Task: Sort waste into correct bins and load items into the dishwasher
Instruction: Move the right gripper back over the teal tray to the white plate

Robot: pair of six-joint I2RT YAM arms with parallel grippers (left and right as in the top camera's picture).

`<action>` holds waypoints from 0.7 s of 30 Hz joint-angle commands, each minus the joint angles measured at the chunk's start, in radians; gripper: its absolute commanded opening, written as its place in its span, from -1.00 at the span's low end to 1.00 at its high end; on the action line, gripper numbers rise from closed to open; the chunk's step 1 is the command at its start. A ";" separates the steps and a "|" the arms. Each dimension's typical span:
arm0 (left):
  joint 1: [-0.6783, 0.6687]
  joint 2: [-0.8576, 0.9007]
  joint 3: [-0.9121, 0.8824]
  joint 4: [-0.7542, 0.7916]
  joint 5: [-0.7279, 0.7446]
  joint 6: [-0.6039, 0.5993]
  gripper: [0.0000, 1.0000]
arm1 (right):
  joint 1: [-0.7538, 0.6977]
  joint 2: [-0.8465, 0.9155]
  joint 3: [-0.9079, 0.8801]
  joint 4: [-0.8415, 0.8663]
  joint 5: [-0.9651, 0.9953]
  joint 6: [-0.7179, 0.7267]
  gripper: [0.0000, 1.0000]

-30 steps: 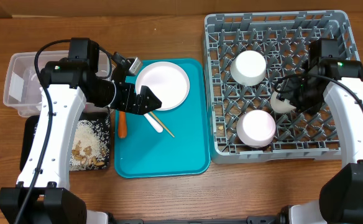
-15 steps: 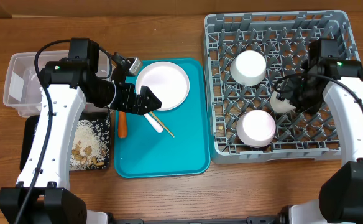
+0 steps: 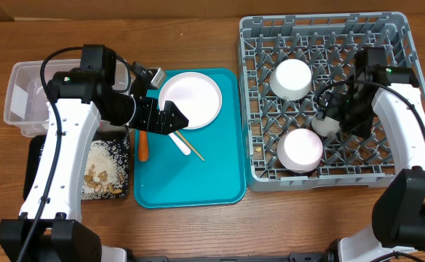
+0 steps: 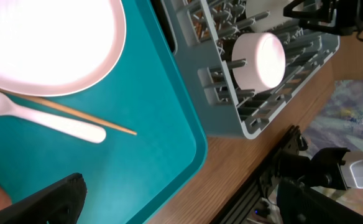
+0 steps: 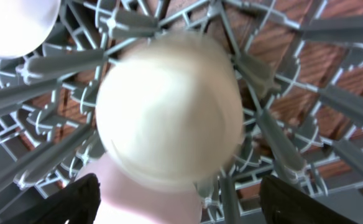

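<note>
**Item:** small cup (image 5: pixel 169 106). It sits in the dish rack (image 3: pixel 387 29) on the right side of the bench, among the pegs beside two upturned bowls (image 3: pixel 291 78) and about midway across the rack. It is blurred in the wrist view.

**Right hand** (image 3: pixel 335 118): directly over the cup. Its fingers (image 5: pixel 76 199) are spread to either flank with a gap on both sides, and it holds nothing.

**Left hand** (image 3: pixel 175 121): spread wide and empty, hovering over the teal tray (image 3: pixel 198 189) at mid-bench.

**Items not yet racked:**
- Plate (image 3: pixel 191 100), spoon (image 3: pixel 181 143) and chopstick (image 3: pixel 196 151), all on the teal tray.
- The spoon and chopstick lie together just on the near-edge side of the left hand, with the plate just beyond it.
- Their long axes run diagonally toward the bench's near right corner.

**Waste:**
- Carrot (image 3: pixel 143 148) at the tray's left rim, its long axis running far to near.
- Rice and nut scraps (image 3: pixel 100 171) in the black tray (image 3: pixel 32 156), toward the near left corner.
- The clear tub (image 3: pixel 16 109) sits at the left edge.

**Judgement:** the cup looks placed. The next pick suits the left arm, which is much nearer, with its fingers set square across that diagonal.
</note>
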State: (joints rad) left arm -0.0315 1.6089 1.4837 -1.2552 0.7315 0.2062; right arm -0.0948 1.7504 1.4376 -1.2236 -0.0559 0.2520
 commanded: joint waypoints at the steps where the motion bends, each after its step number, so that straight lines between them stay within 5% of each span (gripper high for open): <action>1: -0.002 0.007 0.017 -0.005 -0.006 -0.024 1.00 | 0.002 -0.005 0.130 -0.041 -0.049 -0.029 0.74; 6: -0.002 0.007 0.017 -0.005 -0.006 -0.031 1.00 | 0.002 -0.005 0.309 -0.151 -0.221 -0.032 0.86; 12: -0.002 0.007 0.017 -0.035 -0.006 -0.031 1.00 | 0.005 -0.005 0.349 -0.261 -0.477 -0.205 1.00; 21: -0.002 0.007 0.017 -0.027 -0.106 -0.084 1.00 | 0.129 -0.005 0.349 -0.277 -0.488 -0.235 1.00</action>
State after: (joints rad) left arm -0.0315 1.6089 1.4837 -1.2858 0.6800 0.1654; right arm -0.0216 1.7535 1.7695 -1.5097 -0.5072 0.0475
